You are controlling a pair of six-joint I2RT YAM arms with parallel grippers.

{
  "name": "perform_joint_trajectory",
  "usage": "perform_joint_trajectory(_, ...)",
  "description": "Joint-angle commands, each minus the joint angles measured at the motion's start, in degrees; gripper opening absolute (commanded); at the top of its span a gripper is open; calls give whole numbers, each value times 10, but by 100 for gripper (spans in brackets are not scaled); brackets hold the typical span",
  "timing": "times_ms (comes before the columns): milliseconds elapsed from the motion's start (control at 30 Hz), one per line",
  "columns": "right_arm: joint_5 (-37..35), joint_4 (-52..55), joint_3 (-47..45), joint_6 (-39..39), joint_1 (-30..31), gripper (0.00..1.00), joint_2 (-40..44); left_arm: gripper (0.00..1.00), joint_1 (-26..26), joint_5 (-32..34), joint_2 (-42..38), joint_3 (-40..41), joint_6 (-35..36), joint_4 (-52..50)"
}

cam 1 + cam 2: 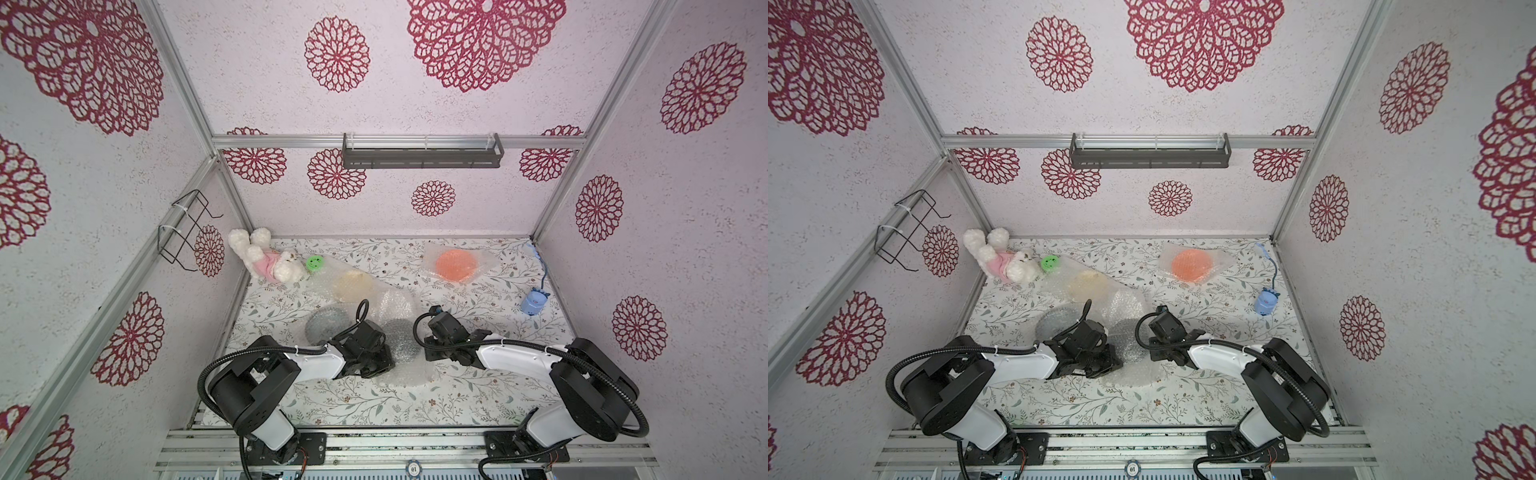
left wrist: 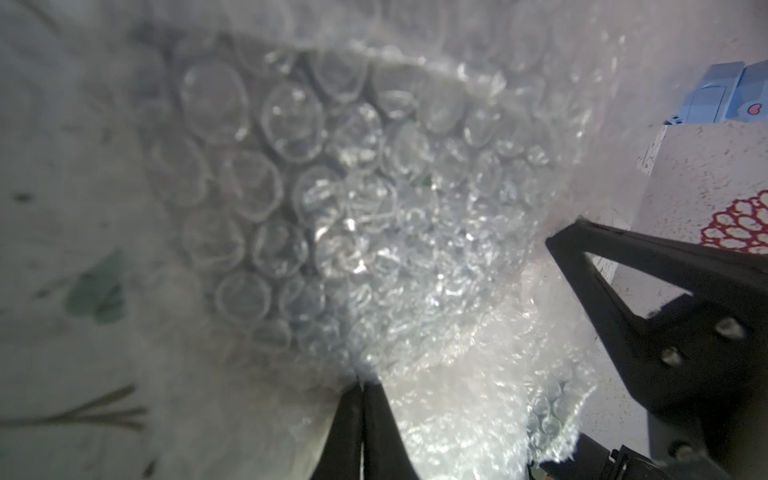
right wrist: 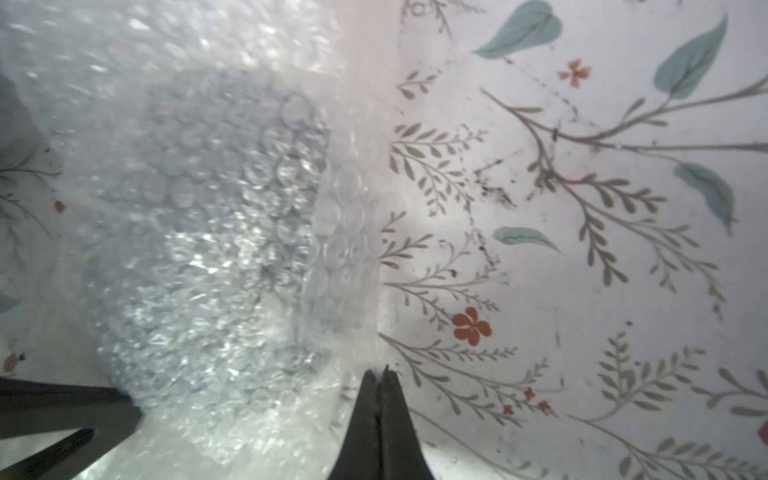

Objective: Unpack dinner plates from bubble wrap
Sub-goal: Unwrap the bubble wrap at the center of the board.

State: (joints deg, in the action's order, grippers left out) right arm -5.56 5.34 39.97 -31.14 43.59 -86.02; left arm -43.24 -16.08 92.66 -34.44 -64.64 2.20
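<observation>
A dark dinner plate (image 1: 401, 340) lies mid-table inside bubble wrap (image 1: 395, 305), seen close through the bubbles in the left wrist view (image 2: 266, 199) and the right wrist view (image 3: 199, 216). My left gripper (image 2: 361, 376) is shut on the wrap's left side (image 1: 381, 353). My right gripper (image 3: 382, 369) is shut on the wrap's thin right edge (image 1: 430, 354). The plate sits between them. Three more wrapped plates lie around: a blue-green one (image 1: 326, 326), a cream one (image 1: 355, 284) and an orange one (image 1: 455, 266).
A plush rabbit (image 1: 266, 259) and a green smiley disc (image 1: 314, 262) lie at the back left. A small blue toy with a cord (image 1: 534, 300) stands near the right wall. A wire rack (image 1: 187, 228) hangs on the left wall, a grey shelf (image 1: 422, 156) on the back wall.
</observation>
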Motion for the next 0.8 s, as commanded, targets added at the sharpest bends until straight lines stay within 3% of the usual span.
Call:
perform_joint_trajectory(0,12,-28,-19,-25,-21,0,29,8,0,55,53,39,-17,-80)
perform_joint_trajectory(167,32,-48,-49,-38,-47,0,51,8,0,34,48,44,-17,-51)
perform_joint_trajectory(300,14,-41,-60,-45,-60,18,82,16,-1,-4,-4,25,12,-27)
perform_joint_trajectory(367,6,-33,-64,-43,-73,23,107,23,-2,-11,-39,6,31,-44)
perform_joint_trajectory(500,-18,9,-46,-23,-81,42,169,38,-1,-32,-118,-35,55,-79)
perform_joint_trajectory(667,93,9,-8,-4,-78,62,191,50,10,-10,-180,-73,59,-125)
perform_joint_trajectory(767,174,-39,0,-32,-78,68,164,50,30,-7,-174,-87,51,-125)
